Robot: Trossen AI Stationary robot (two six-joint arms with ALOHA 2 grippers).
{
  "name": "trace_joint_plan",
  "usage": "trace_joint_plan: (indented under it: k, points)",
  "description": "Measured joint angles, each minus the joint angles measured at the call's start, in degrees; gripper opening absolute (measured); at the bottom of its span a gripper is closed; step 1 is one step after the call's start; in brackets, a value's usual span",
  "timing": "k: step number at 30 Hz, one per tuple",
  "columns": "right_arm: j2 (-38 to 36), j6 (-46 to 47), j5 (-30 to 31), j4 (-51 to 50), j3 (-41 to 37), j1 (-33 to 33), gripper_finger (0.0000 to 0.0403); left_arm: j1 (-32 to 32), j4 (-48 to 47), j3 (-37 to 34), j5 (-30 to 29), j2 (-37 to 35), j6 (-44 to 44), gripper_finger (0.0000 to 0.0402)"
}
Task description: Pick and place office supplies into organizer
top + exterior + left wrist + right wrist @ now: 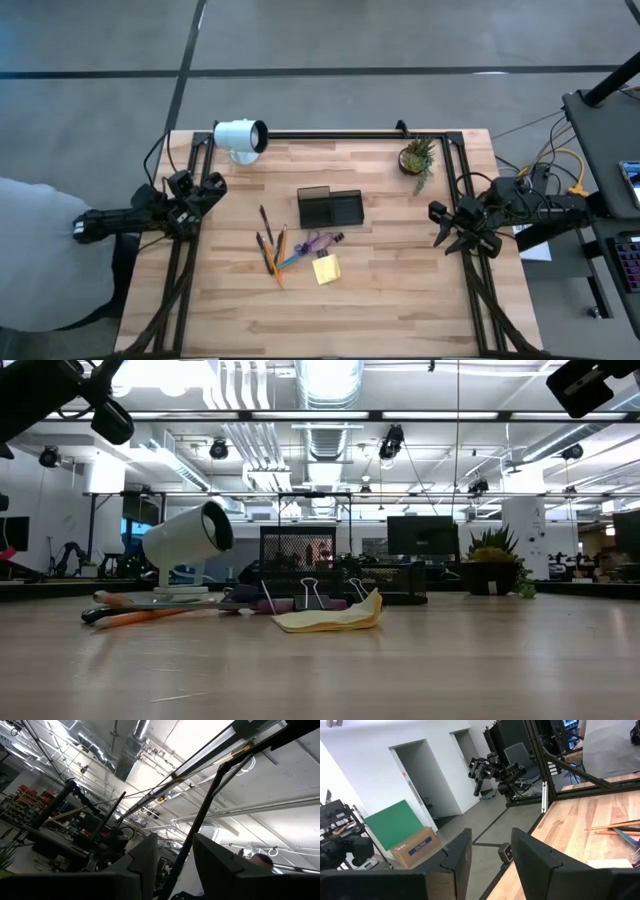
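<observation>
Table (400, 300): light wood butcher-block top with a dark frame along its edges. Bare wood runs along the 6 o'clock edge, and along the 3 and 9 o'clock margins.

Left gripper (213, 186): at the 9 o'clock edge, fingers (145, 857) spread, holding nothing.

Right gripper (437, 222): at the 3 o'clock edge, fingers (457, 852) spread, holding nothing.

Organizer (330, 208): dark, smoky, rectangular, at table centre, taller compartment on its 9 o'clock end.

Office supplies, just 6 to 7 o'clock of the organizer:
- orange, dark and blue pencils (272, 247), fanned
- purple-handled scissors (318, 241)
- yellow sticky-note pad (326, 269), curled at one corner

White lamp (240, 137): 11 o'clock corner.

Potted plant (417, 157): 1 o'clock corner.
</observation>
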Motion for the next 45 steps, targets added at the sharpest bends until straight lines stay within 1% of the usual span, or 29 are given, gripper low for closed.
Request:
trace_joint_plan:
  k: [6,7,11,13,16,17,18,19,20,21,23,25,27,29,32,34,39,42,45]
  points:
    - [0.0,0.0,0.0,0.0,0.0,0.0,0.0127,0.0,0.0,0.0,0.0,0.0,0.0,0.0109]
    - [0.0,0.0,0.9,0.2,0.0,0.0,0.0127,0.0,0.0,0.0,0.0,0.0,0.0,0.0109]
    - [0.0,0.3,16.2,1.6,0.0,0.0,0.0127,0.0,0.0,0.0,0.0,0.0,0.0,0.0109]
    - [0.0,0.2,21.5,1.6,0.0,0.0,0.0127,0.0,0.0,0.0,0.0,0.0,0.0,0.0109]
    - [0.0,0.4,27.8,1.5,0.0,0.0,0.0127,0.0,0.0,0.0,0.0,0.0,0.0,0.0109]
    - [0.0,1.5,28.8,1.7,0.0,0.0,0.0127,0.0,0.0,0.0,0.0,0.0,0.0,0.0109]
    - [0.1,5.5,28.9,1.9,0.0,0.0,0.0127,0.0,0.0,0.0,0.0,0.0,0.0,0.0109]
    - [0.0,11.8,28.9,2.1,0.0,0.1,0.0127,0.0,0.0,0.0,0.0,0.0,0.0,0.0109]
    - [-0.1,17.4,30.2,2.5,0.0,0.1,0.0127,0.0,0.0,0.0,0.0,0.0,0.0,0.0109]
    - [0.2,19.6,32.1,2.8,0.0,0.0,0.0127,0.0,0.0,0.0,0.0,0.0,0.0,0.0109]
    - [1.8,19.4,32.4,3.9,0.0,0.1,0.0127,0.0,0.0,0.0,0.0,0.0,0.0,0.0109]
    - [3.9,18.7,29.8,7.1,-0.3,0.3,0.0127,0.0,0.0,0.0,0.0,0.0,0.0,0.0109]
    - [7.2,19.4,28.2,13.9,-0.1,0.9,0.0127,0.0,0.0,0.0,0.0,0.0,0.0,0.0109]
    - [11.3,20.3,28.6,19.5,0.5,1.5,0.0127,0.0,0.0,0.0,0.0,0.0,0.0,0.0109]
    - [19.8,21.3,33.3,19.5,1.9,2.5,0.0127,0.0,0.0,0.0,0.0,0.0,0.0,0.0109]
    - [26.4,22.8,35.4,19.1,2.3,3.1,0.0127,0.0,0.0,0.0,0.0,0.0,0.0,0.0109]
    - [43.0,33.0,35.5,19.2,6.2,3.2,0.0127,0.0,0.0,0.0,0.0,0.0,0.0,0.0109]
    - [51.1,40.2,34.0,19.1,9.5,3.3,0.0127,0.0,0.0,0.0,0.0,0.0,0.0,0.0109]
    - [57.5,39.8,32.1,19.3,14.2,3.3,0.0127,0.0,0.0,0.0,0.0,0.0,0.0,0.0109]
